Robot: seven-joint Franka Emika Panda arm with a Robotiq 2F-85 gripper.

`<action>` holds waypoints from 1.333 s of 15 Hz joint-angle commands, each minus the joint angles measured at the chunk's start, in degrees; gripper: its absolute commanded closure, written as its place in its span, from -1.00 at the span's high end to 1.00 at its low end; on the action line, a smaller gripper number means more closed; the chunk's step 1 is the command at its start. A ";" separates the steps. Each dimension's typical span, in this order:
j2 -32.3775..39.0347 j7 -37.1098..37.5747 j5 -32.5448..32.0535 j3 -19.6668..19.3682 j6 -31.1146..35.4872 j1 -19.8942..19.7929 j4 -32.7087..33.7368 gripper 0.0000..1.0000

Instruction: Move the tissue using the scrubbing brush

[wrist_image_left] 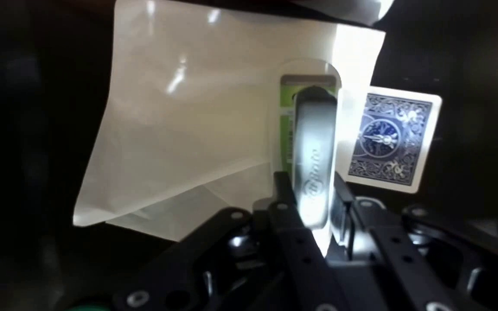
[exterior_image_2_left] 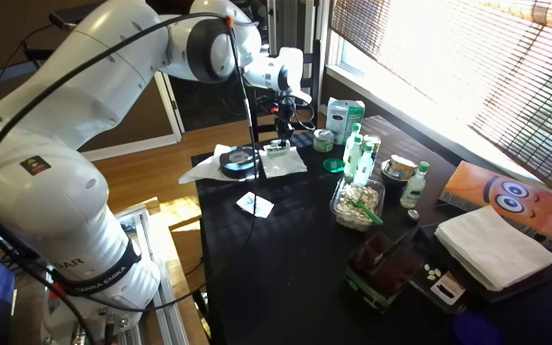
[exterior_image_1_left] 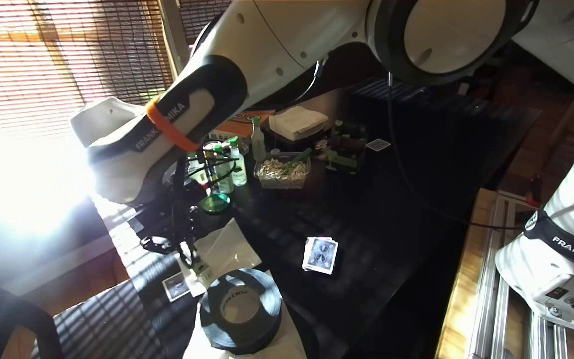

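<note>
A black two-fingered gripper [wrist_image_left: 311, 192] pinches a grey-handled scrubbing brush [wrist_image_left: 315, 147] over a thin, off-white, square paper tissue [wrist_image_left: 188, 112]; a blue-and-white playing card [wrist_image_left: 398, 140] lies partly beneath the tissue, a round, dark tape roll [exterior_image_2_left: 235, 168] just beside it.

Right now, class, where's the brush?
In the wrist view, the scrubbing brush is right of centre over the tissue, between the gripper fingers and left of a playing card.
</note>
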 commanded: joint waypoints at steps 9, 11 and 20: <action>-11.35 3.79 -9.43 -7.33 1.13 5.61 -8.86 -0.89; -9.52 2.40 -9.85 -4.16 3.13 3.96 -4.89 -0.89; -5.86 -0.84 -8.00 -1.44 9.49 1.09 -1.13 -0.89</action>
